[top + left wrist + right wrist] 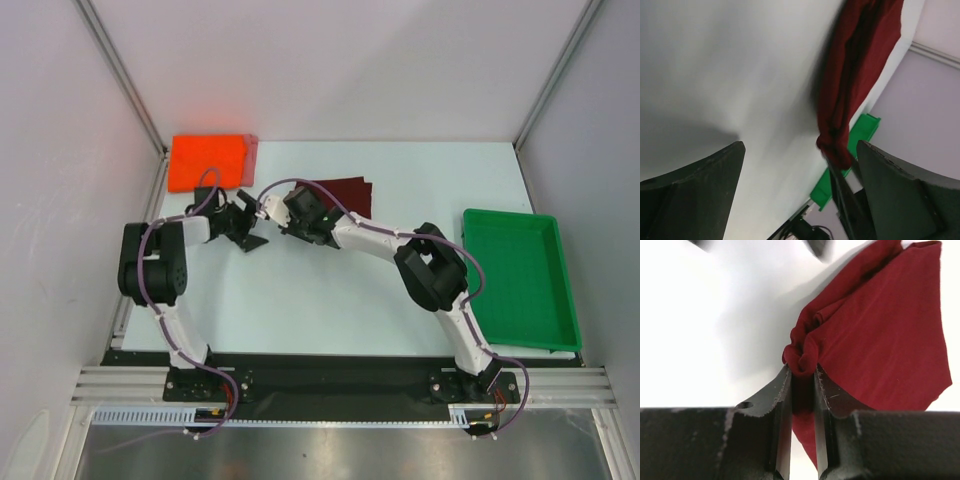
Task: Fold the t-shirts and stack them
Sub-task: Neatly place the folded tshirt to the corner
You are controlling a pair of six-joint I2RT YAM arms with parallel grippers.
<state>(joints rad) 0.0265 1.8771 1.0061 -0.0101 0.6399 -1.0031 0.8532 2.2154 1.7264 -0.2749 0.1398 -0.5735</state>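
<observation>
From the top, the maroon t-shirt (pixel 345 190) lay on the counter (pixel 300 300) at upper middle; the arms (pixel 370 238) hid its near edge. In the left wrist view my left fingers (pixel 700 190) stood wide apart, holding nothing. In the right wrist view my right fingers (pixel 772 400) pinched its bunched edge. I thought it soft, light and floppy, so corners were the best places to hold.

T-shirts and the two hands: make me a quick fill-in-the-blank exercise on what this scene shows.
The right hand is ____ on a bunched edge of the maroon t-shirt.
The left hand is ____, holding nothing.
The folded orange-red t-shirt lies far back on the ____ side.
The tray is coloured ____.
Missing words: shut, open, left, green.
</observation>
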